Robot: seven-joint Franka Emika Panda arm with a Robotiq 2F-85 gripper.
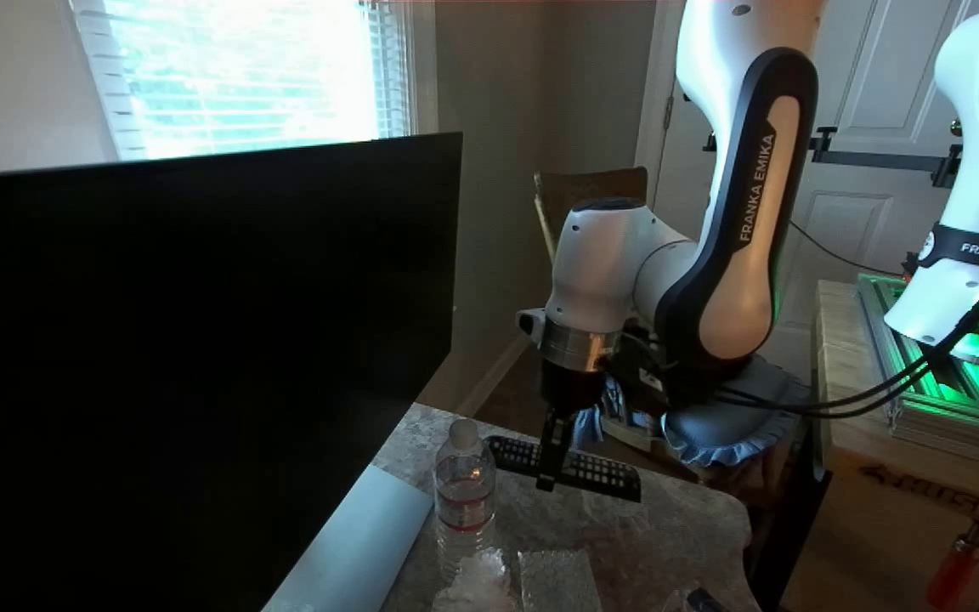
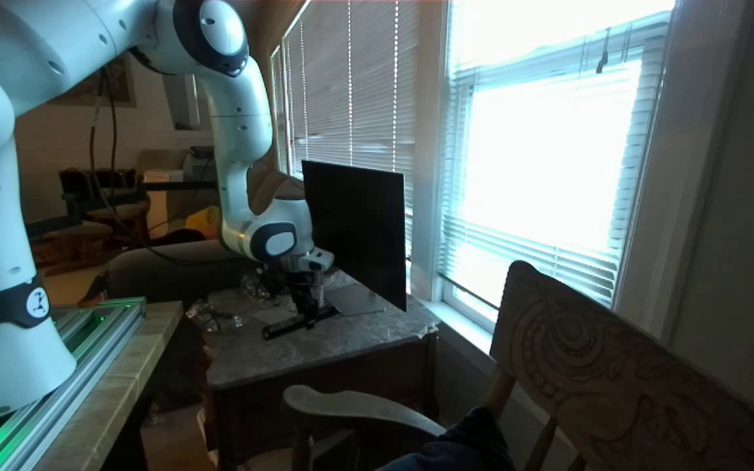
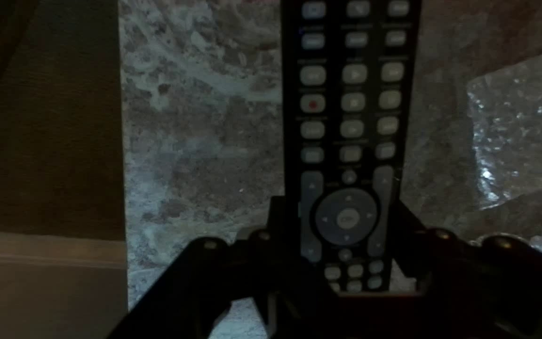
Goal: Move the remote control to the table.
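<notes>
The remote control is a slim black bar with pale buttons. It lies across my jaws in both exterior views (image 1: 604, 475) (image 2: 283, 326) and runs up from them in the wrist view (image 3: 353, 113). My gripper (image 1: 547, 478) points down; its fingers press the remote's two long sides, also in the wrist view (image 3: 339, 214). It appears in an exterior view (image 2: 310, 319) too. The mottled stone-look table (image 1: 676, 523) is under the remote; its top and edge show in the wrist view (image 3: 195, 155). I cannot tell whether the remote touches the top or hovers just above it.
A clear plastic bottle (image 1: 465, 493) stands close beside the remote's end. A large black screen (image 1: 200, 365) rises along the table's side, with a pale sheet (image 1: 362, 540) before it. Bubble wrap (image 1: 559, 580) lies on the table. A wooden chair (image 2: 573, 353) stands near the table.
</notes>
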